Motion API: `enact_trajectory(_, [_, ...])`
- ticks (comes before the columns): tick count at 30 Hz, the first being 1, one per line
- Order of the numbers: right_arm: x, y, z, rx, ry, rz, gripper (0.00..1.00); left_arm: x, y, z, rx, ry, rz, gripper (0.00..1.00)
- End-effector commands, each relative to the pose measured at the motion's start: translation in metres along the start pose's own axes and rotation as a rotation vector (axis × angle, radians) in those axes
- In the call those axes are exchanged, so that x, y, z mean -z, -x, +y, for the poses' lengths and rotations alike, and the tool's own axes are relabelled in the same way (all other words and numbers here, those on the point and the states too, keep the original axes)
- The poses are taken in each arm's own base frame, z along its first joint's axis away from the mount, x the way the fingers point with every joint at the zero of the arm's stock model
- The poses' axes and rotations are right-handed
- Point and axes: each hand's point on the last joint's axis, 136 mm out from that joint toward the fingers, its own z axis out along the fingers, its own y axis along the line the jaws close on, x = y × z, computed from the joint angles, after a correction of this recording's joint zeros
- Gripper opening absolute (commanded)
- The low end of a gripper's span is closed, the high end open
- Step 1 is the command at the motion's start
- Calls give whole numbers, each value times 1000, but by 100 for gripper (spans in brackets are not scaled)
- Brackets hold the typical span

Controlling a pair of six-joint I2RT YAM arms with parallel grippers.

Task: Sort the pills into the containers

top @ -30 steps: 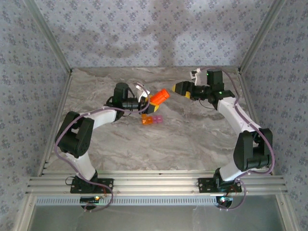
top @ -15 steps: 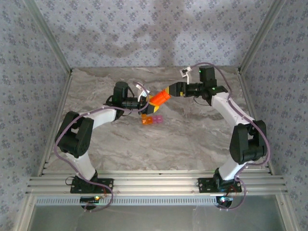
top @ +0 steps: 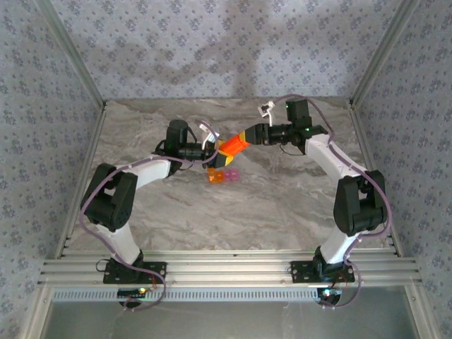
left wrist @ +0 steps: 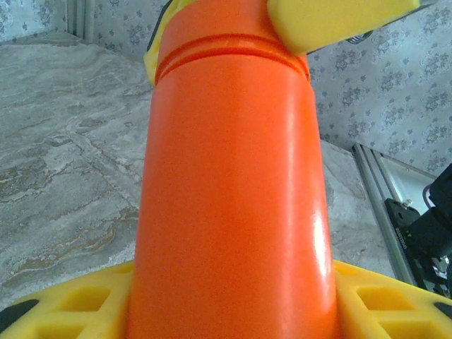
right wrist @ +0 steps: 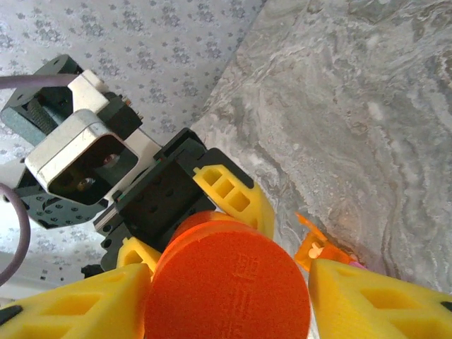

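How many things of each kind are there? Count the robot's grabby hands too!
Grippers: 2, the left gripper and the right gripper
Orange bottle: 1
Little cube containers: 2, the orange cube container and the pink cube container
Total: 5

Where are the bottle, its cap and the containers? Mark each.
bottle (left wrist: 233,198), left wrist view, middle of its body.
cap (right wrist: 229,282), right wrist view, centre of its top.
containers (top: 222,176), top view, where orange and pink cubes join.
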Motion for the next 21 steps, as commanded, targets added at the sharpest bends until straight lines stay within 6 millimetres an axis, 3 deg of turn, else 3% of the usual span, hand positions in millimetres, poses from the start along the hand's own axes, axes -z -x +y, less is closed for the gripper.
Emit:
enact_trajectory(1, [-3, 4, 7, 10, 45, 8, 57, 4, 25, -13, -62, -44, -32, 0])
enact_trajectory(9, [-8, -2, -4, -115, 23, 8, 40, 4, 29, -12, -68, -29, -35, 0])
enact_trajectory(16, [-21, -21, -40, -499, -151, -48, 36, 4, 35, -7, -125, 74, -53, 0])
enact_trajectory(21, [-31, -35, -42, -601, -189, -89, 37, 0, 33, -8, -215, 161, -48, 0])
